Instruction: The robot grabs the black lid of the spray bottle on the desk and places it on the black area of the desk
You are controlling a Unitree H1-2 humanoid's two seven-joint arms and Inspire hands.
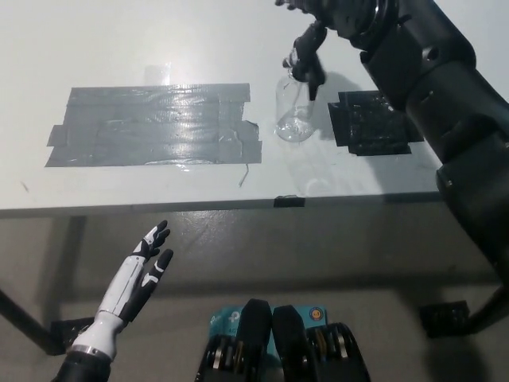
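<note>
Below the desk edge, left hand: your white left hand (pixel 134 278) hangs low, fingers spread, holding nothing.
Grey tape: a wide grey tape patch (pixel 155 125) lies on the white desk (pixel 119 40).
Bottle: the clear plastic spray bottle (pixel 293 111) stands upright between that patch and the black taped square (pixel 374 122).
Lid: its black trigger lid (pixel 305 68) sits on the bottle.
Right hand: your black right hand (pixel 318 24) reaches the lid; you cannot tell its grip.
</note>
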